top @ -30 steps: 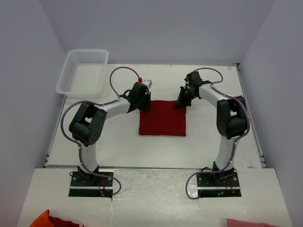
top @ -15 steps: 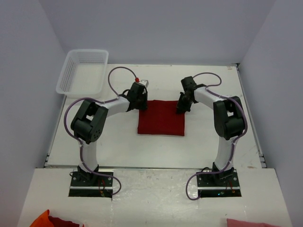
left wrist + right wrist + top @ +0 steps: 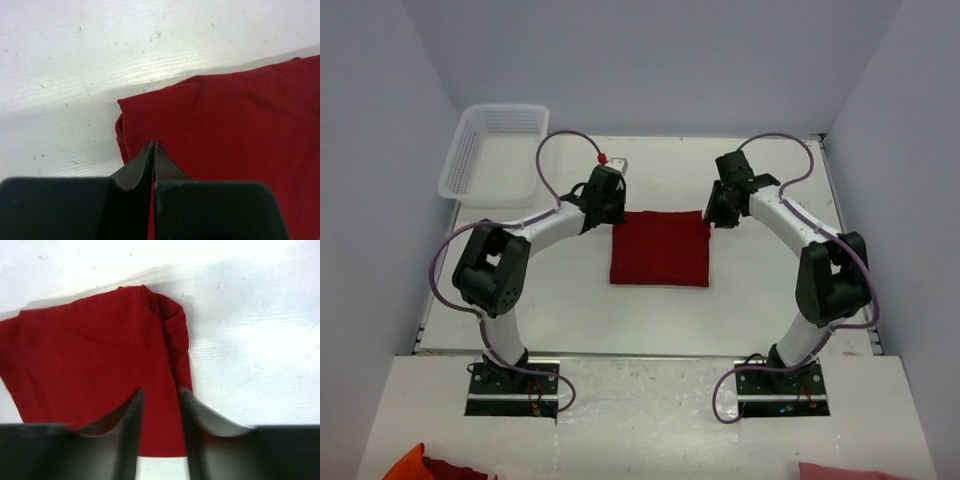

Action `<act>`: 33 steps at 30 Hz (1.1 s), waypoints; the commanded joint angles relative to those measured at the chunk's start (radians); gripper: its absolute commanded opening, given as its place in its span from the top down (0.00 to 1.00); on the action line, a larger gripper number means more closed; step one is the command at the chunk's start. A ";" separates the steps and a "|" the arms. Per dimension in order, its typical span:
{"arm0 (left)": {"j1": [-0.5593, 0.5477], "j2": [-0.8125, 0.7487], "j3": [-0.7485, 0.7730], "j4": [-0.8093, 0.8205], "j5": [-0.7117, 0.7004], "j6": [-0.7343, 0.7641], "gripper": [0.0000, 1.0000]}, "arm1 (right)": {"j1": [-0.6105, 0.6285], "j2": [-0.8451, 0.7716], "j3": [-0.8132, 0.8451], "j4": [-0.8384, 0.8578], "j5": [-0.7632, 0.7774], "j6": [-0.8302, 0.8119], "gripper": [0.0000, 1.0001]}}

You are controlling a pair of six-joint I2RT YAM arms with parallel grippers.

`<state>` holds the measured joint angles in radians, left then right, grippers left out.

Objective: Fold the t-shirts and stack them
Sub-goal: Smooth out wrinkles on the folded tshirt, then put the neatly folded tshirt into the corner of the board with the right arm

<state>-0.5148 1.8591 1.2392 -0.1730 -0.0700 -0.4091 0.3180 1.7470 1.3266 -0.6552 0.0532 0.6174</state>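
White table (image 3: pixel 650 320) bears the folded t-shirt (image 3: pixel 660 248), nearly square, slightly wider left-to-right.

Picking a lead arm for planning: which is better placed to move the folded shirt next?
Probably right: the left gripper is shut at the shirt's far-left corner and would have to open first; the right gripper, at the far-right corner, has its jaws parted.

top: high, rear, looking down | wrists: close, downward | shared: t-shirt (image 3: pixel 660 247) far corners
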 commanded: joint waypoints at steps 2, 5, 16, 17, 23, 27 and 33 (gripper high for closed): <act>-0.068 -0.129 -0.001 -0.029 -0.034 -0.019 1.00 | -0.005 -0.128 -0.087 0.008 -0.021 -0.079 0.28; -0.099 -0.150 0.000 -0.042 0.024 -0.036 1.00 | -0.014 -0.176 -0.199 0.089 -0.142 -0.093 0.11; -0.134 -0.104 -0.122 0.081 0.248 -0.097 1.00 | -0.017 -0.214 -0.409 0.275 -0.285 -0.114 0.01; -0.134 -0.106 -0.138 0.087 0.246 -0.097 1.00 | -0.017 -0.218 -0.417 0.279 -0.285 -0.117 0.01; -0.136 -0.112 -0.196 0.118 0.271 -0.111 1.00 | -0.026 -0.211 -0.441 0.289 -0.279 -0.117 0.01; -0.136 -0.084 -0.207 0.112 0.263 -0.108 1.00 | -0.042 -0.184 -0.446 0.307 -0.294 -0.108 0.01; -0.134 -0.037 -0.193 0.055 0.194 -0.091 1.00 | -0.046 -0.142 -0.426 0.327 -0.322 -0.097 0.01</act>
<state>-0.6468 1.8004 1.0397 -0.1116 0.1627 -0.5053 0.2745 1.5845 0.8833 -0.3672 -0.2321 0.5163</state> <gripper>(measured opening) 0.002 0.987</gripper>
